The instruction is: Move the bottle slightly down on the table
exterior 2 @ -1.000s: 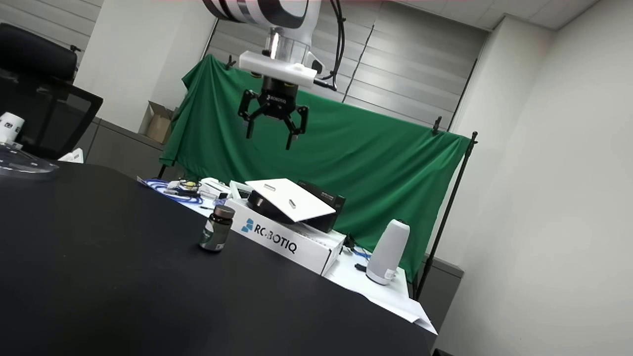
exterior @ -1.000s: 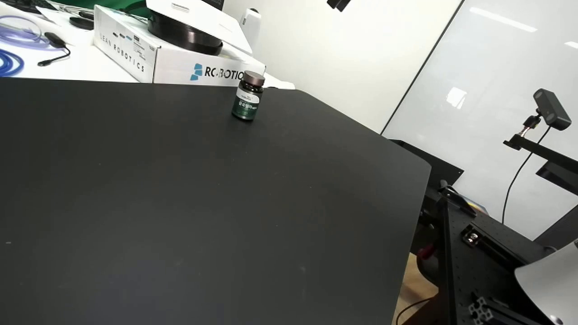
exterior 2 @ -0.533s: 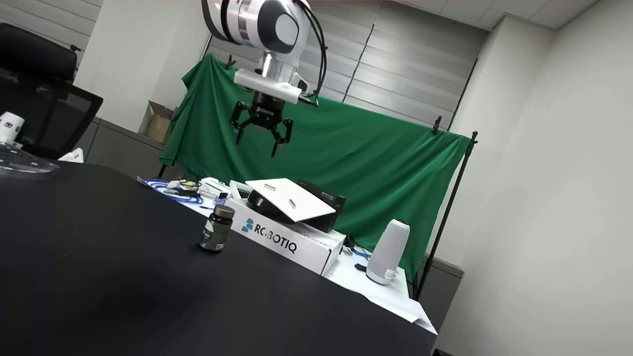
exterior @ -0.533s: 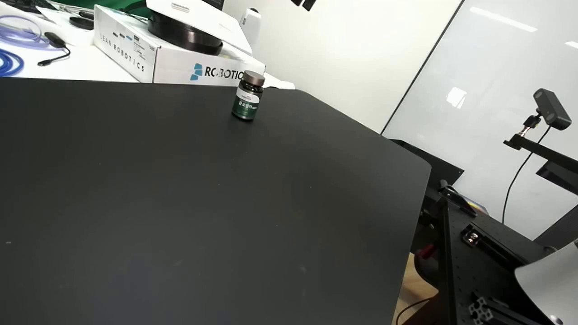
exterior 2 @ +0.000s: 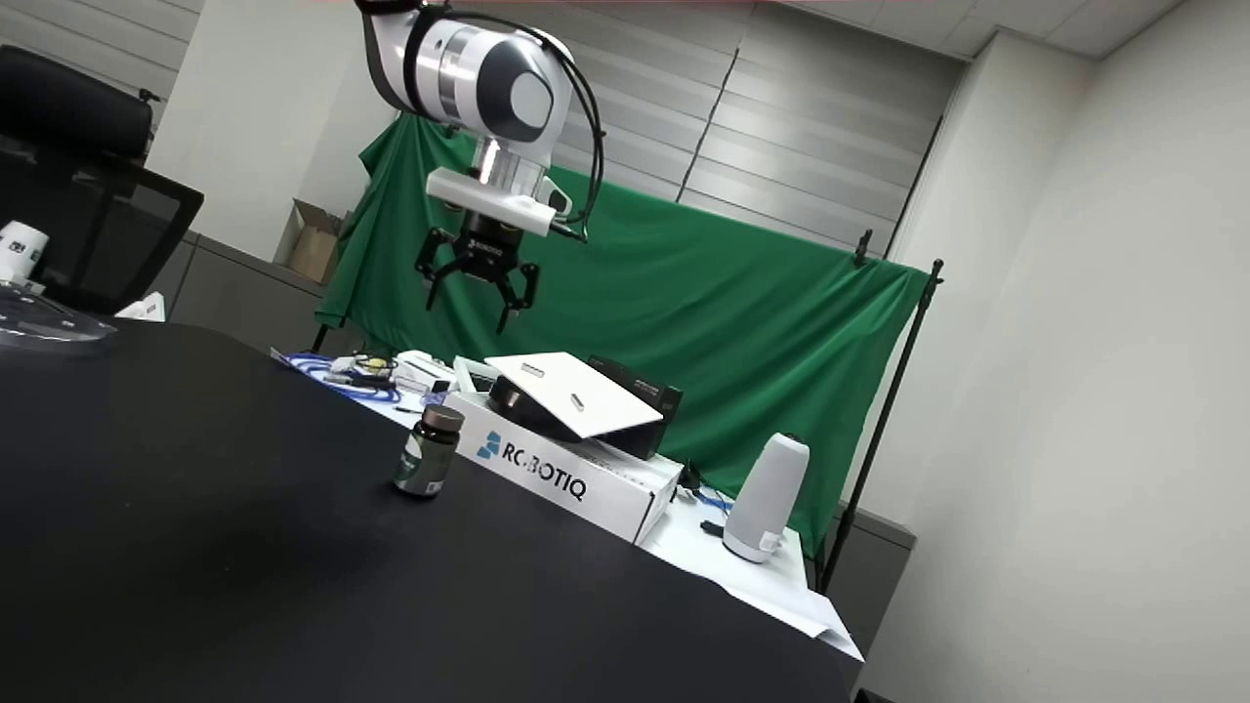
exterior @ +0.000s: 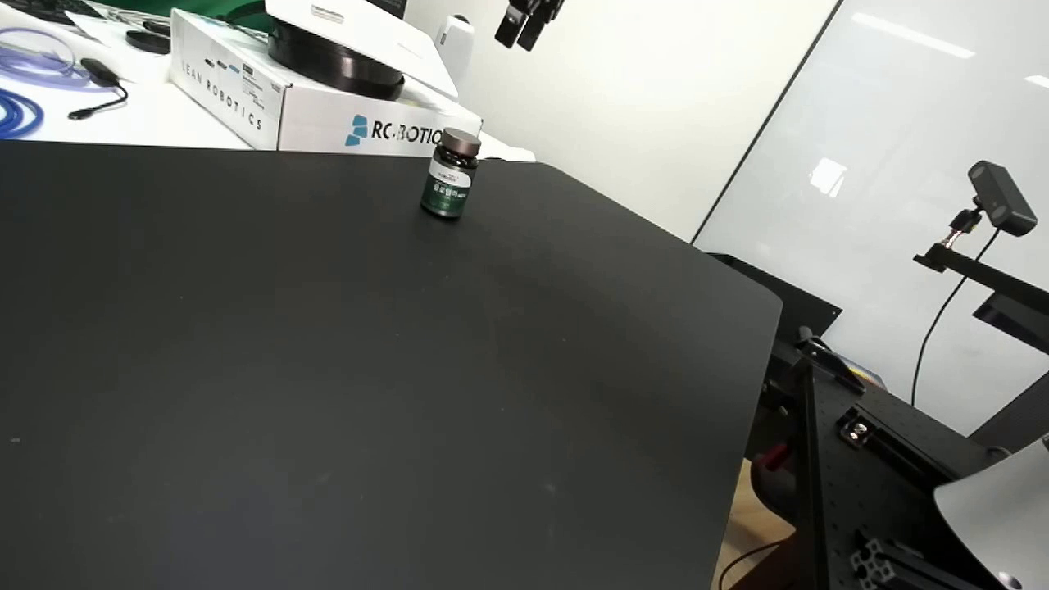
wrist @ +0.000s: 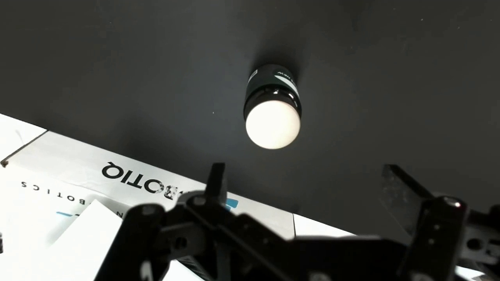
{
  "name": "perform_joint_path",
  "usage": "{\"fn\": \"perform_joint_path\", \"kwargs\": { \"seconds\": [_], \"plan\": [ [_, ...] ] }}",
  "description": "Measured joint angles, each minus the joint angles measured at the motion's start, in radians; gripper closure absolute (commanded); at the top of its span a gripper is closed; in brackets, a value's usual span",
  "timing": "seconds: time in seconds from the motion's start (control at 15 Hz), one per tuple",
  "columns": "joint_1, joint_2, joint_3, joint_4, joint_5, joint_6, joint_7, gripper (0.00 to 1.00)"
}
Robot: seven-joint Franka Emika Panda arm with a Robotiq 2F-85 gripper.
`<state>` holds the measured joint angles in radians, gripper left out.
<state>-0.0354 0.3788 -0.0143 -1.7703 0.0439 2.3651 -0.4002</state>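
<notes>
Dark green, the bottle (exterior: 448, 176) with its brown cap (exterior: 460, 142) stands upright on the black table (exterior: 328, 369), lower than the gripper (exterior 2: 466, 319) and apart from it. Condition of the gripper: unclenched, its two fingers (wrist: 215, 183) spread wide and pointing down toward the table in an exterior view. In the wrist view, the bottle lies ahead of the fingers, between their lines, nearer the finger on the left of that view; the cap shows almost white there. Exact offset from gripper to bottle cannot be told. An arm (exterior 2: 488, 78), white with grey bands, carries the gripper from above. Lower than the gripper and beyond the table's edge, a white box (exterior 2: 557, 474) with dark lettering bears a black round part (exterior: 332, 67), over which sits a flat white panel (exterior 2: 576, 393). Behind the gripper, in an exterior view, hangs a green cloth (exterior 2: 703, 322); lower than the gripper, a pale rounded device (exterior 2: 769, 498) stands near the box.
</notes>
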Motion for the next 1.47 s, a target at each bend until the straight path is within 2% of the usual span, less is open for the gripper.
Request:
{"fn": "perform_joint_path", "kwargs": {
  "seconds": [0.67, 1.47],
  "plan": [
    [-0.027, 0.092, 0.008, 0.008, -0.033, 0.108, -0.003, 0.00],
    [-0.030, 0.117, 0.020, 0.011, -0.043, 0.136, -0.001, 0.00]
  ]
}}
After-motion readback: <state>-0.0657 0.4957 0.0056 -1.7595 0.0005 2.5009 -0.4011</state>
